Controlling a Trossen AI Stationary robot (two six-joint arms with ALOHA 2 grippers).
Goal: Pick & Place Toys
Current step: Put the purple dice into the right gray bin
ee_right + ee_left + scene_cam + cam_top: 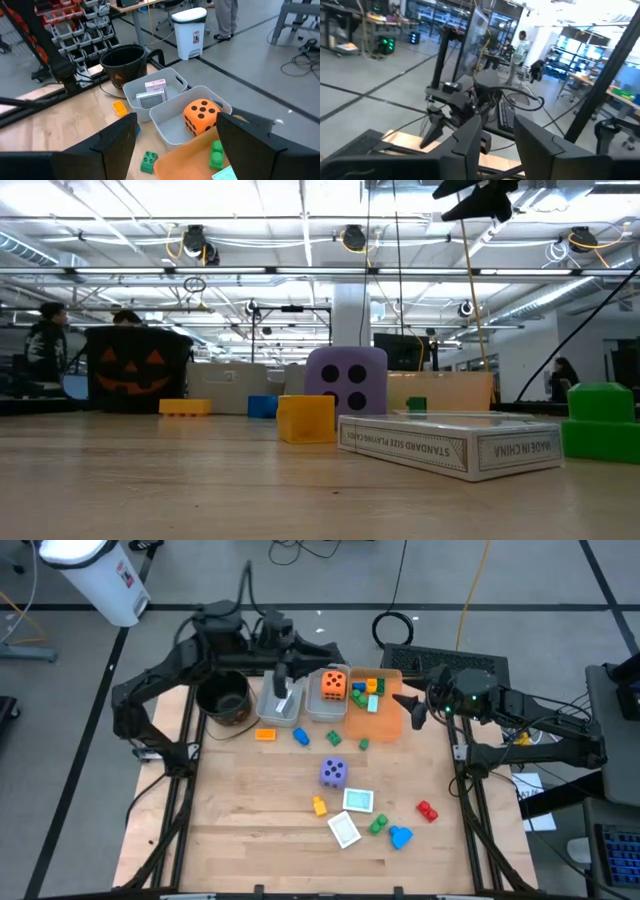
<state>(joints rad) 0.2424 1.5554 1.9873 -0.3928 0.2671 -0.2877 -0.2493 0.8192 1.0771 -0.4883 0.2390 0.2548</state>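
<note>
Toys lie scattered on the wooden table: a purple die (333,773), a teal card box (358,800), a white card box (343,830), and small blocks such as yellow (319,805), red (427,809) and blue (400,836). An orange die (201,116) sits in one grey bin (330,705). A card box (155,86) lies in the other grey bin (280,705). My left gripper (497,147) is raised above that bin (283,675), pointing level, open with nothing between its fingers. My right gripper (175,145) hovers open by the orange bin (378,710).
A black pot (222,698) with a pumpkin face stands left of the grey bins. The orange bin holds green, yellow and blue blocks. More blocks, orange (265,734), blue (301,737) and green (334,739), lie just in front of the bins. Bare wood lies along the table's left and near sides.
</note>
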